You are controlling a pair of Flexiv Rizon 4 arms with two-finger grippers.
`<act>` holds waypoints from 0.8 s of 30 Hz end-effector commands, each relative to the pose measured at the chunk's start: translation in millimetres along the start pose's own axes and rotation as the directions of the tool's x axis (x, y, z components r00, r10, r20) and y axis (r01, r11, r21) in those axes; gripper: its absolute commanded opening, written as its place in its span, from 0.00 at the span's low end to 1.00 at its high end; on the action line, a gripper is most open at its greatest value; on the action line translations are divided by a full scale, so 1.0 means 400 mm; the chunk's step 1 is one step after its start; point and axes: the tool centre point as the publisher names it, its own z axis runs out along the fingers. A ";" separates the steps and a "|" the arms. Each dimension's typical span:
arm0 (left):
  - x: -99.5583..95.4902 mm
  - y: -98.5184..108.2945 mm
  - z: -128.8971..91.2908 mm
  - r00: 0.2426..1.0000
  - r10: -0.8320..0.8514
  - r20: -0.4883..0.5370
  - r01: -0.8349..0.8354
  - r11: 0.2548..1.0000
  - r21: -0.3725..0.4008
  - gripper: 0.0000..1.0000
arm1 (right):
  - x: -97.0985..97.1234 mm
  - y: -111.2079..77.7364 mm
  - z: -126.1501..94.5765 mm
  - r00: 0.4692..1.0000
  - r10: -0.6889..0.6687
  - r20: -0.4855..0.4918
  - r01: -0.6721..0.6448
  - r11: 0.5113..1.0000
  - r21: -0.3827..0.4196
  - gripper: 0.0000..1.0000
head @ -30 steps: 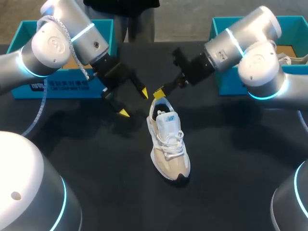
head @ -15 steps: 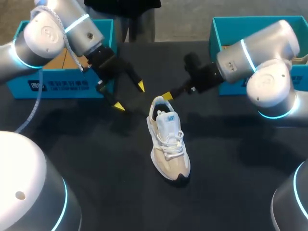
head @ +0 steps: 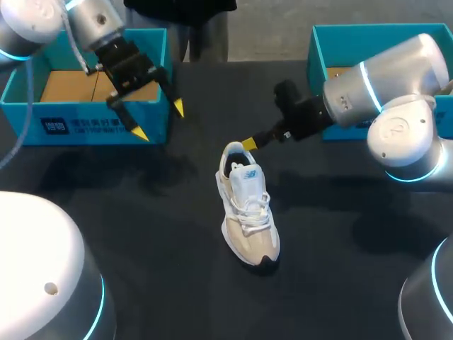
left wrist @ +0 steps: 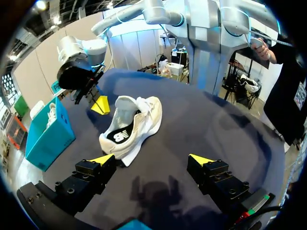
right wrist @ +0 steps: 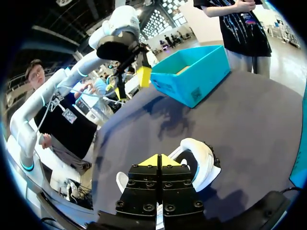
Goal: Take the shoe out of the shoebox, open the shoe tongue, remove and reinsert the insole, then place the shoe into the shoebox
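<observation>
Plain black table (head: 141, 234) surface

Shoe (head: 248, 202): white and beige upper, matt, cloth-like with smoother overlays; laces (head: 251, 214) white cloth; toe of sole dark. Table (head: 127, 227): dark, matt, even, no sheen. Left box (head: 92, 127) and right box (head: 317, 64): teal card, matt outside; left box plain brown card inside. Left arm (head: 92, 18) and right arm (head: 396, 71): smooth, glossy silver-white shells. Left gripper (head: 158, 120) and right gripper (head: 249, 143): matt black bodies, smooth yellow tips.
</observation>
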 end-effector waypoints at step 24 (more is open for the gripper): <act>0.097 0.006 -0.196 0.990 -0.117 0.076 0.125 0.987 -0.097 1.00 | 0.053 0.023 0.034 0.767 0.116 0.631 -0.327 0.917 0.229 0.00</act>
